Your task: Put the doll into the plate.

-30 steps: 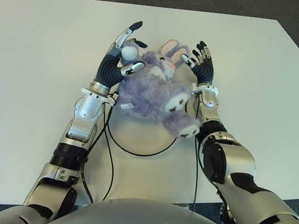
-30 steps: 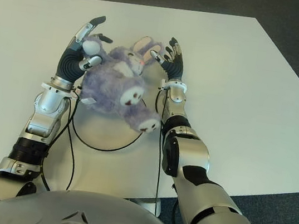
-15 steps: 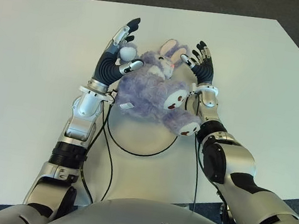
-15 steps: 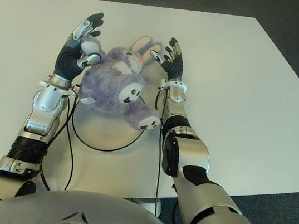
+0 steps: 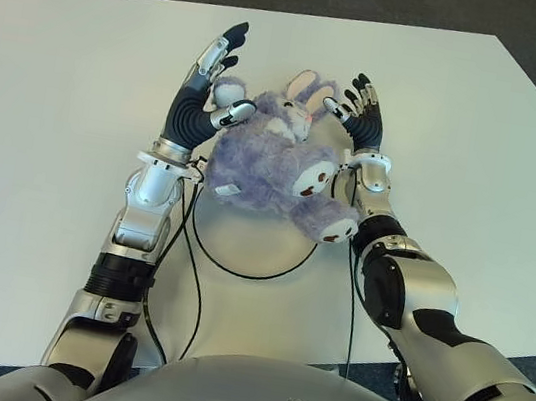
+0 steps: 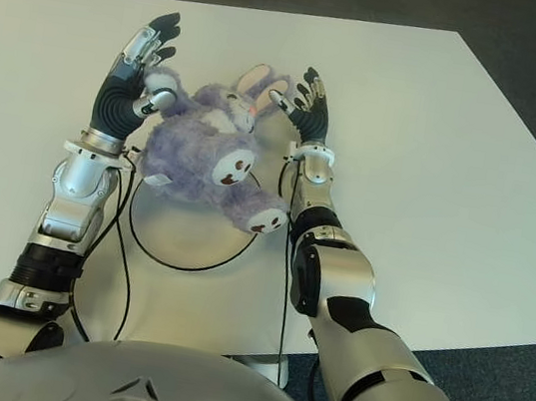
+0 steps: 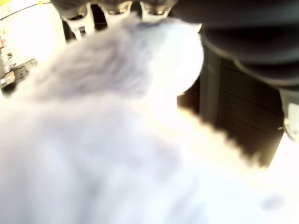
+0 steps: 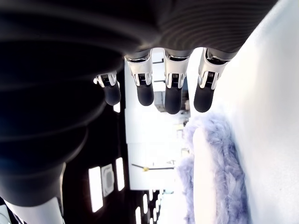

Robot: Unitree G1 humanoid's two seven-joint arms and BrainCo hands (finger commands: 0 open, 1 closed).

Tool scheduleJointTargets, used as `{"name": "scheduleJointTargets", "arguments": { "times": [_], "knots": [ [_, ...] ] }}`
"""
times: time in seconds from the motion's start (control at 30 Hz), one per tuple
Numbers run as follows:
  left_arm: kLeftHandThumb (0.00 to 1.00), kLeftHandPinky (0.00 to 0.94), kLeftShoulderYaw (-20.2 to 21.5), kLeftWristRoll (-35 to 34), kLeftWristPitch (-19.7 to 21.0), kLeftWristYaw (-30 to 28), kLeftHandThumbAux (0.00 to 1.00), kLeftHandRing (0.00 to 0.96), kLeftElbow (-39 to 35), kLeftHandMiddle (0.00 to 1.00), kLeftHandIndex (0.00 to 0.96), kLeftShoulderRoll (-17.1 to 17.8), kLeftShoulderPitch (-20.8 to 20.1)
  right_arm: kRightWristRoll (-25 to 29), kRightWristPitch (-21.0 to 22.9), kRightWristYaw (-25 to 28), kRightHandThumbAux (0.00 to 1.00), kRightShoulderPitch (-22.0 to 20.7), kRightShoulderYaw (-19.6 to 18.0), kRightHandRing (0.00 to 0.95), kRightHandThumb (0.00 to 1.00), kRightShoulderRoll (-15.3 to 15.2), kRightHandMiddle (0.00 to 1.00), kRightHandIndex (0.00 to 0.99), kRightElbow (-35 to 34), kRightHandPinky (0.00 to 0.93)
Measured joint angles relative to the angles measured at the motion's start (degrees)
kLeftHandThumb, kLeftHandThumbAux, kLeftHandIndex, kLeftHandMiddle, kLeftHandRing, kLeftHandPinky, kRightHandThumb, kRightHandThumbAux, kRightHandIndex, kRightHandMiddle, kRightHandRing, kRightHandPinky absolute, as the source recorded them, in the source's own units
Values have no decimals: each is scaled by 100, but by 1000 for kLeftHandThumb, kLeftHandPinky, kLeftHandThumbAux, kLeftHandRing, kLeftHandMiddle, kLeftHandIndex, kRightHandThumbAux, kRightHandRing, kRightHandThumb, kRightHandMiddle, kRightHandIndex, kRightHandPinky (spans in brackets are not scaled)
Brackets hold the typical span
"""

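L hand [image 5: 202, 100] opened off doll [image 5: 278, 167], white table [image 5: 57, 129].

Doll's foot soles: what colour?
White with brown pads on the doll; clearest in the left eye view.

Both eye views look steeply down from the head, sharing the white surface [image 5: 68, 120]; wrist views sit close against each hand's fingers [image 8: 172, 98].

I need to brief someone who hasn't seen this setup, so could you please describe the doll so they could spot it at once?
On the white table, look between the left hand and right hand, both open on either side. The doll is a fluffy lilac rabbit with pink-lined ears and white foot soles, the only soft thing there, lying over black cables.
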Motion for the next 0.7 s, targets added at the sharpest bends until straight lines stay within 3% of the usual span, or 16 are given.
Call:
{"name": "scheduleJointTargets", "arguments": {
  "times": [0.4,0.7],
  "knots": [
    [61,0,96,-149,0,0,415,1,-57,45,0,18,-2,-9,0,-6,754,0,4,93,42,1,81,44,0,127],
    [22,0,129,-266,-18,-2,440,14,-105,46,0,56,-47,-8,0,-13,752,0,4,98,46,2,84,48,0,133]
  ]
}}
